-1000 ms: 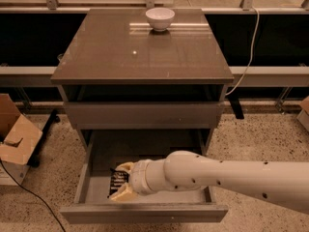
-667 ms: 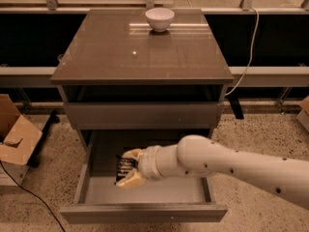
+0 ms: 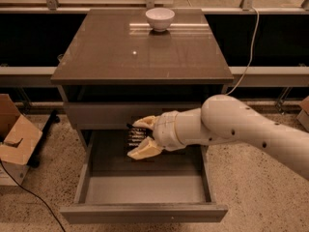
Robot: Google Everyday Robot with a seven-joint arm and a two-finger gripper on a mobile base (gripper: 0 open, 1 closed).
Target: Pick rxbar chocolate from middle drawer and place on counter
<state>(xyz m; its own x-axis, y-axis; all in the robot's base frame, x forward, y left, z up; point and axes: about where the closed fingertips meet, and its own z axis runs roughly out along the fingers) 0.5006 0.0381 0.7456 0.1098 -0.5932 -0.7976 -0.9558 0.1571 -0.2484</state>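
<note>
The middle drawer (image 3: pixel 145 190) is pulled open below the counter (image 3: pixel 140 47), its grey floor showing. My gripper (image 3: pixel 137 137) hangs above the rear of the drawer box, just in front of the drawer front above it. Its cream fingers (image 3: pixel 144 150) are shut on the rxbar chocolate (image 3: pixel 135 137), a small black-wrapped bar with white lettering, held clear of the drawer floor. My white arm reaches in from the right.
A white bowl (image 3: pixel 160 18) stands at the back of the counter. A cardboard box (image 3: pixel 14 139) sits on the speckled floor at the left. A cable (image 3: pixel 248 47) hangs at the counter's right. A railing runs behind.
My gripper has risen from the drawer floor and moved back toward the cabinet, carrying the rxbar chocolate up with it.
</note>
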